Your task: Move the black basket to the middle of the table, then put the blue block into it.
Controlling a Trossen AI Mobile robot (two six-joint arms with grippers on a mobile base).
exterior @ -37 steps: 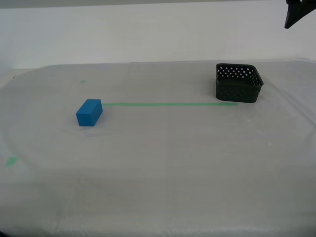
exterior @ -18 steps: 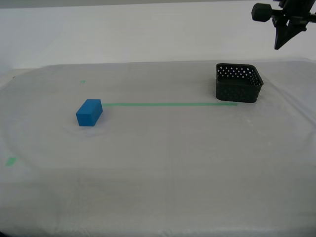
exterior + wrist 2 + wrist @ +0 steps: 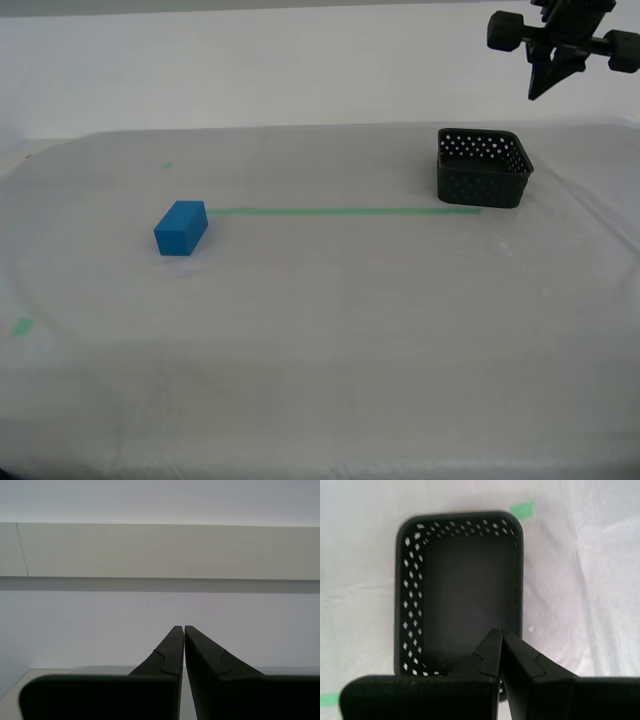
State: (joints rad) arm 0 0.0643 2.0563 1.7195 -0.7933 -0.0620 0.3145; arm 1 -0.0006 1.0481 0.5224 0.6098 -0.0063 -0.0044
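Basket point(image 3: 483, 168) empty, my first gripper point(image 3: 541, 88) above, jaws closed

Two black grippers, both pinched closed.
My first gripper point(image 3: 500, 632) hangs high in the air, its dark tapered fingers point(image 3: 490, 652) pressed tip to tip and pointing downward, holding nothing. My second gripper point(image 3: 180, 629) points level, its matching black fingers point(image 3: 172, 647) likewise together and bare.

Bright, even light — slightly soft
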